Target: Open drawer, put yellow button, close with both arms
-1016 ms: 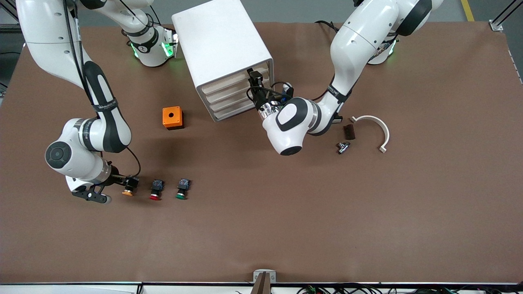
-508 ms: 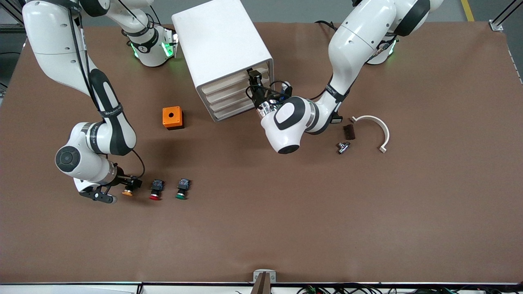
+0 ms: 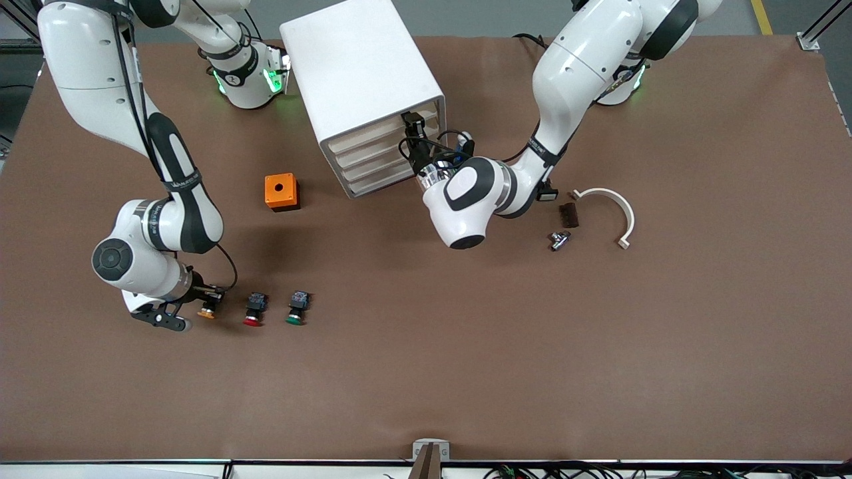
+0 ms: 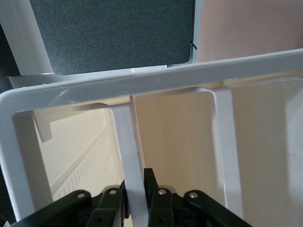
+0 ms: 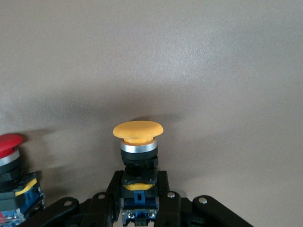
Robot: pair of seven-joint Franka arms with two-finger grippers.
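Note:
The white cabinet (image 3: 353, 60) stands near the arms' bases, and its drawer (image 3: 373, 135), the topmost one, sits flush with the three below it. At that drawer's end toward the left arm, my left gripper (image 3: 409, 124) is closing on the drawer's thin white front wall (image 4: 125, 142), which is between both fingers (image 4: 152, 189). The yellow button (image 3: 208, 311) lies on the table, toward the right arm's end. My right gripper (image 3: 213, 297) is down at table level, shut on its black-and-blue body; the yellow cap (image 5: 138, 130) sticks out past the fingertips (image 5: 163, 187).
A red button (image 3: 253, 310) and a green button (image 3: 297, 308) lie in a row beside the yellow one. An orange box (image 3: 281, 191) sits beside the cabinet. A white curved piece (image 3: 626, 207), a dark block (image 3: 568, 214) and a metal part (image 3: 558, 239) lie toward the left arm's end.
The right gripper moved in on the yellow button and shut on its body. The left gripper closed most of the way on the top drawer's front wall, the arm shifting slightly toward the cabinet.

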